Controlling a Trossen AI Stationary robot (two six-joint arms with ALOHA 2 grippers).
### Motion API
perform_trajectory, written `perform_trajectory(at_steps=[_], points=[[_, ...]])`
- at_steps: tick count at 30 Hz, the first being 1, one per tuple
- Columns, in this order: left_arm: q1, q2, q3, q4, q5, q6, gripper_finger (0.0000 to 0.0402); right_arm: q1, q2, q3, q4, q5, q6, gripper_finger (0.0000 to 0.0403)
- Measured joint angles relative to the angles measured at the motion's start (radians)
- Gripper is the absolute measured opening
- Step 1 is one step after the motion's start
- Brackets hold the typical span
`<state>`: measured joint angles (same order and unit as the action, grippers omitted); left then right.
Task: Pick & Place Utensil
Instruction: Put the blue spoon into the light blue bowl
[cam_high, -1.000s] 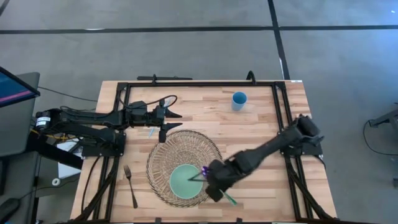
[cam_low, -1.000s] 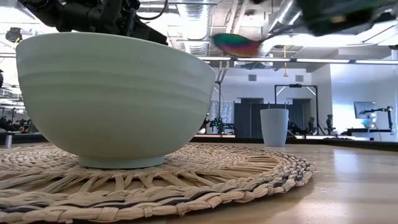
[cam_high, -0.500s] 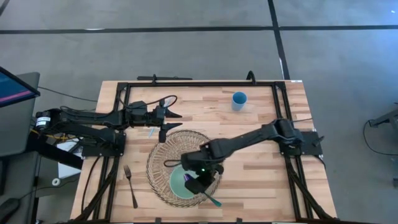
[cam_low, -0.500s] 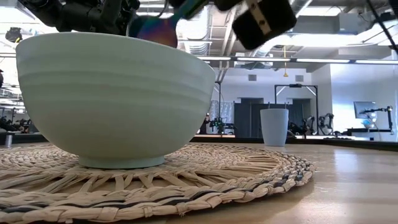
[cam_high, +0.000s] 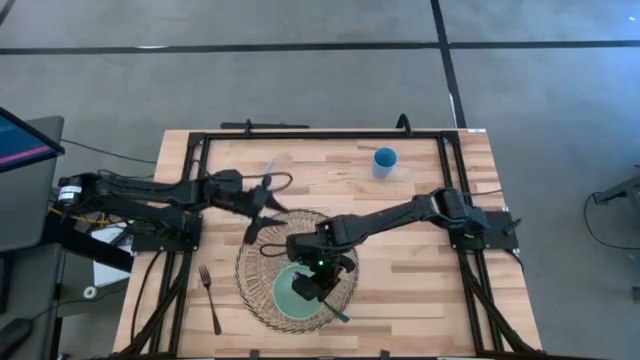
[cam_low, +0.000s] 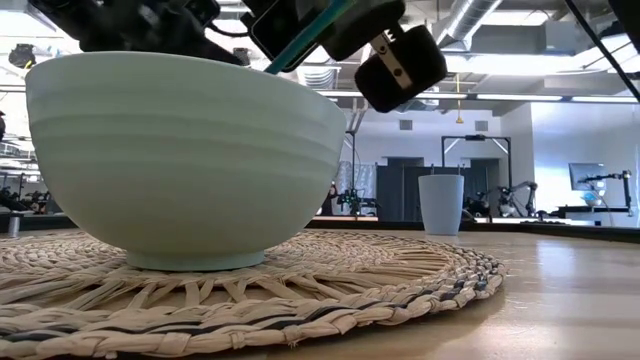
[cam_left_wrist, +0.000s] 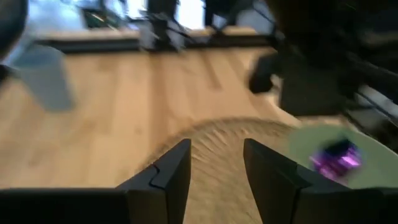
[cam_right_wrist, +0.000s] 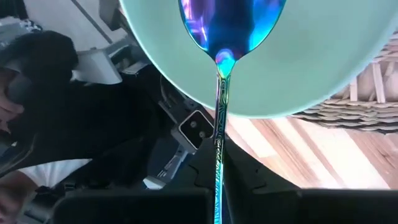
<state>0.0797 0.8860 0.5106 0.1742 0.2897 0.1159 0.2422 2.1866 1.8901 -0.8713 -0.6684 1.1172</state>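
A spoon with an iridescent head (cam_right_wrist: 231, 22) and a teal handle (cam_low: 300, 45) is held by my right gripper (cam_high: 312, 280), which hovers over a pale green bowl (cam_high: 290, 297). The spoon's head is down inside the bowl (cam_right_wrist: 311, 68). The bowl's base stands on a round woven mat (cam_high: 262, 262). My left gripper (cam_high: 262, 208) is open above the mat's far edge and holds nothing. In its wrist view, its two fingers (cam_left_wrist: 214, 168) frame the mat (cam_left_wrist: 224, 140), and the bowl (cam_left_wrist: 311, 146) is off to the right. My right gripper is shut on the spoon's handle (cam_right_wrist: 217, 177), pinched between the two fingers about midway along its length. The fingers come from above, slanting. The spoon is tilted head down into the bowl, and the handle's free end (cam_high: 340, 316) sticks out toward the near edge.
A dark fork (cam_high: 210, 298) lies on the wood left of the mat. A blue cup (cam_high: 385, 161) stands near the far edge; it also shows in the low view as the cup (cam_low: 440, 203). A black frame (cam_high: 320, 133) borders the table.
My right gripper carried the spoon from the bowl's right side leftward over the bowl, and the spoon's head dipped below the rim. In the last half second my left gripper swung from beyond the mat toward its far edge.
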Motion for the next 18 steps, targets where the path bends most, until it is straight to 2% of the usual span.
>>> perform_trajectory(at_steps=[4,9,11,14,18], points=[[-0.036,0.000,0.000,-0.098,0.036,-0.001,0.0149,0.018,0.025,-0.004,0.021,-0.011,-0.001,0.0004],[-0.105,-0.001,-0.054,-0.115,0.225,-0.016,0.0149,0.021,0.058,-0.004,0.077,-0.046,0.002,0.0007],[-0.143,-0.001,-0.076,-0.113,0.267,-0.026,0.0149,0.019,0.059,-0.003,0.062,-0.055,-0.005,0.0009],[-0.202,0.002,-0.113,-0.066,0.269,-0.028,0.0149,0.010,0.059,-0.003,0.066,-0.062,-0.017,0.0010],[-0.285,0.030,-0.153,0.089,0.267,-0.028,0.0149,-0.004,0.059,-0.003,0.063,-0.064,-0.028,0.0010]])
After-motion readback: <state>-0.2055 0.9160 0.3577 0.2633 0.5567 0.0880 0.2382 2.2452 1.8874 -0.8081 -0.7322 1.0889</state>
